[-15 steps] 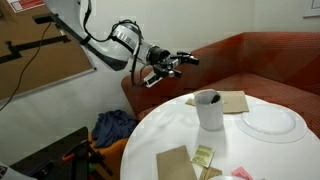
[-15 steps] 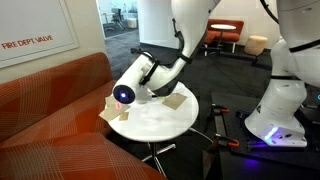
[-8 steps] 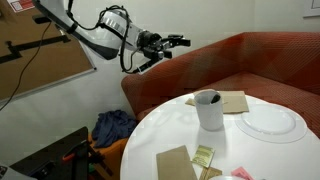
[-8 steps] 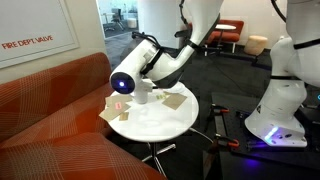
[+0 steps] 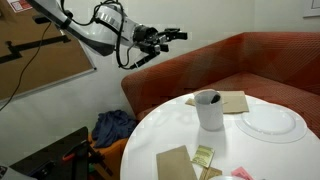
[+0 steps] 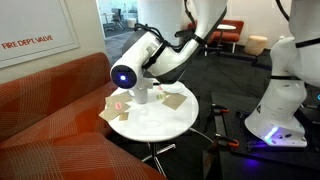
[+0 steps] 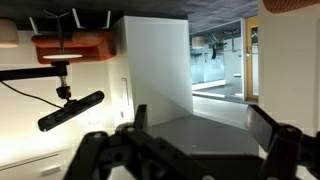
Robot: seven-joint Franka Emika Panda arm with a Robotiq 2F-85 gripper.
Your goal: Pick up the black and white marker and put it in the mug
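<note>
The white mug [image 5: 209, 110] stands on the round white table [image 5: 170, 125]; it also shows under the arm in an exterior view [image 6: 141, 96]. A dark end [image 5: 212, 97] shows in the mug's mouth, probably the marker's black end; its white barrel is hidden. My gripper [image 5: 172, 37] hangs high above the table's left side, well away from the mug, pointing out into the room. It is open and holds nothing. In the wrist view my gripper [image 7: 200, 125] shows spread dark fingers [image 7: 268, 125], with only room and floor between them.
A flat white plate [image 5: 270, 122] lies right of the mug. Brown paper sheets [image 5: 236, 102] [image 5: 175, 163] and a green packet [image 5: 205, 157] lie on the table. A red sofa [image 5: 260, 60] curves behind. Blue cloth [image 5: 115, 126] sits on something orange by the wall. My own white base [image 6: 285, 80] stands nearby.
The arm has risen, with hardly any sideways movement. The gripper stayed open and empty throughout.
</note>
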